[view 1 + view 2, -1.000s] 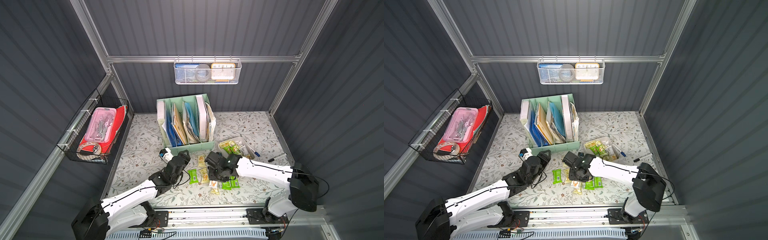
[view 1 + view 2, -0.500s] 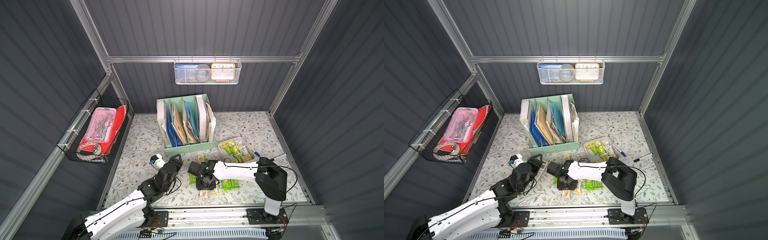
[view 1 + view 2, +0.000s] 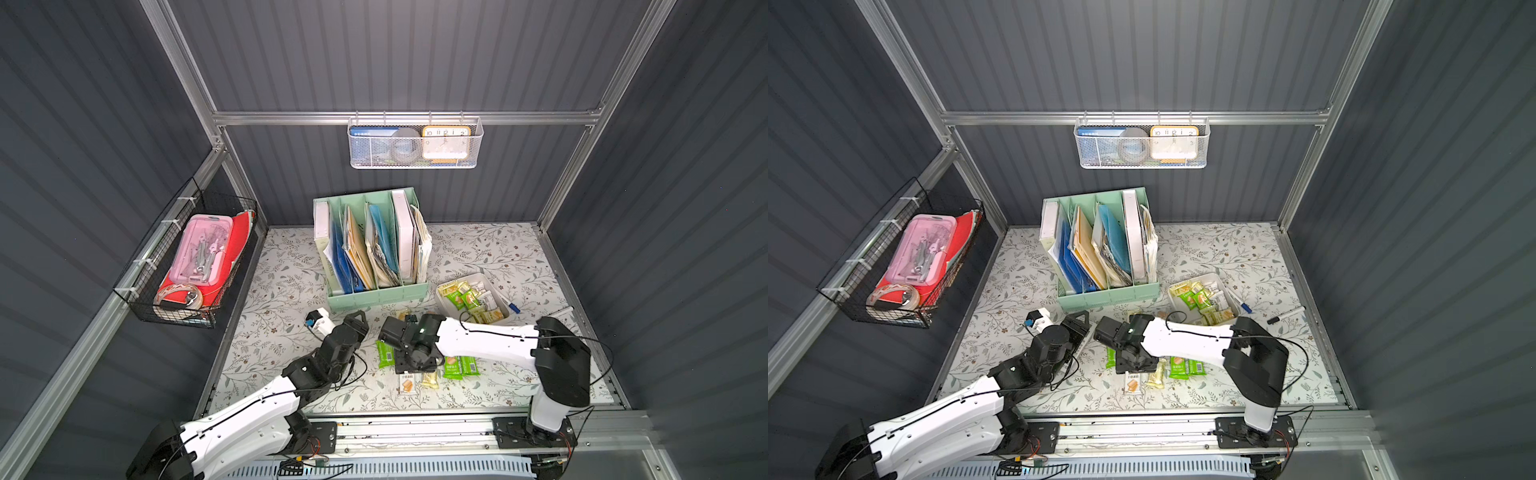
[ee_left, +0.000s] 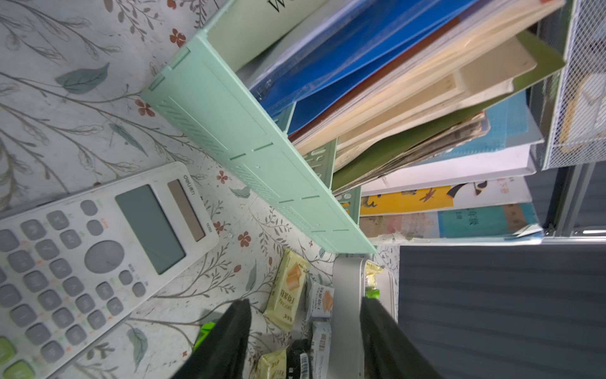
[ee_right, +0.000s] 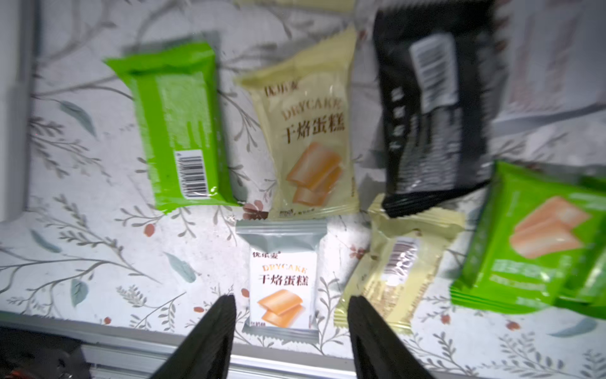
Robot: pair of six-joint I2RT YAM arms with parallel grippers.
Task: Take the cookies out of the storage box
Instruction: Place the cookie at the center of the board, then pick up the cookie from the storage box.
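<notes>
The storage box (image 3: 444, 305) (image 3: 1173, 300) stands right of the file organiser, with several yellow, green and white cookies (image 3: 469, 297) inside. More cookies lie on the mat in front: a green packet (image 5: 180, 128), a yellow one (image 5: 308, 131), a black one (image 5: 433, 108) and a white one (image 5: 283, 279). My right gripper (image 5: 291, 300) (image 3: 415, 363) hangs open just above the white packet, which lies flat on the mat between the fingers. My left gripper (image 4: 305, 303) (image 3: 355, 323) is open and empty beside the calculator (image 4: 91, 249), facing the box wall (image 4: 347, 288).
The mint green file organiser (image 3: 374, 249) full of folders stands behind both grippers. A blue pen (image 3: 512, 306) and a black marker (image 3: 561, 311) lie right of the box. The metal front rail (image 5: 262, 357) runs close to the right fingers. Wire baskets hang on the walls.
The right arm has swung left and forward, away from the box, to hover over the packets on the mat. The left gripper has drawn back a little towards the left.
</notes>
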